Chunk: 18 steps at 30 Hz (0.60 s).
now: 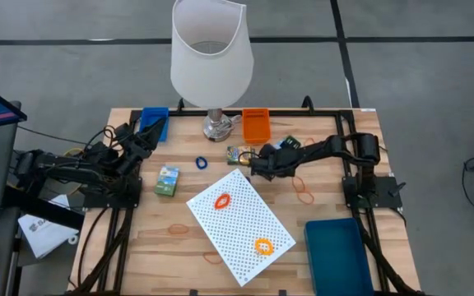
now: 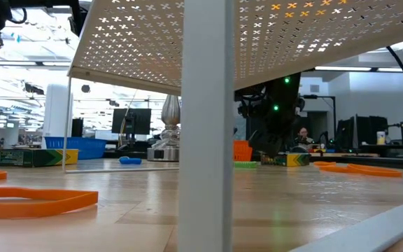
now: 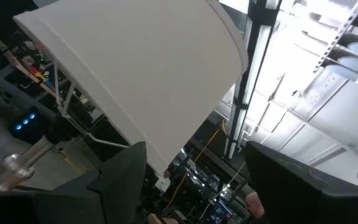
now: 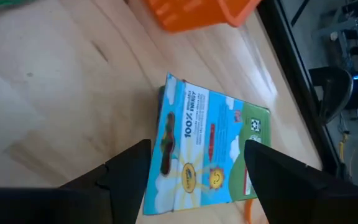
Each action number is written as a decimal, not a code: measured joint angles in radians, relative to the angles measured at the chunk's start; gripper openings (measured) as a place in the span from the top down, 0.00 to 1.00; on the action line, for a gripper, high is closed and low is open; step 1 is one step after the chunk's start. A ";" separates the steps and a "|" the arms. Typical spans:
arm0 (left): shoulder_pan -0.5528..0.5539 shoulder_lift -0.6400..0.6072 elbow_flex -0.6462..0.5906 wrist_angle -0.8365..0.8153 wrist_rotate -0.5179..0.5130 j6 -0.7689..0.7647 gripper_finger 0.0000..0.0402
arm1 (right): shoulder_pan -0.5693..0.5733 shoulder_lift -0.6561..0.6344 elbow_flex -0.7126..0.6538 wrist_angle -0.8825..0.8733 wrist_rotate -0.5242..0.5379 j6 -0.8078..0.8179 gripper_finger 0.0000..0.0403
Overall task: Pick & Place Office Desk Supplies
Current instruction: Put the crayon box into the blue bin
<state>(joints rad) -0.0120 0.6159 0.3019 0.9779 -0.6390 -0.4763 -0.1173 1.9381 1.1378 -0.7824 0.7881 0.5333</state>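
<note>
A colourful printed box (image 4: 204, 146) lies flat on the wooden table (image 1: 138, 238), near the orange bin (image 1: 256, 123). My right gripper (image 4: 194, 186) hangs open just above it, slanting down, one finger to each side; it shows as (image 1: 251, 161) in the high view. I see no touch. A second green box (image 1: 167, 180) lies at centre left, with a blue ring (image 1: 202, 163) beside it. Orange rubber bands (image 1: 305, 195) lie loose on the wood. My left gripper (image 3: 197, 193) is open at the far left, tipped up toward the white lamp shade (image 3: 135, 81).
A white perforated board (image 1: 241, 224) with two orange items lies mid-table. The big lamp (image 1: 211, 57) stands at the far edge between a blue bin (image 1: 155, 122) and the orange bin. A teal tray (image 1: 338, 255) sits near right. More bands (image 1: 178, 229) lie near left.
</note>
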 joint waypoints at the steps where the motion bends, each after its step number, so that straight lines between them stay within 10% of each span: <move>1: 0.000 0.000 0.000 0.000 0.002 0.000 0.33 | -0.003 0.000 0.000 0.000 0.002 0.000 0.37; 9: 0.000 0.000 0.000 0.004 0.009 0.000 0.33 | -0.005 0.000 0.000 -0.002 -0.001 -0.001 0.54; 18: 0.000 0.000 0.000 0.004 0.019 0.000 0.33 | 0.008 0.000 0.000 -0.003 -0.036 -0.002 0.95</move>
<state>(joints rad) -0.0120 0.6162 0.3019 0.9817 -0.6196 -0.4763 -0.1094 1.9378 1.1378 -0.7853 0.7517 0.5316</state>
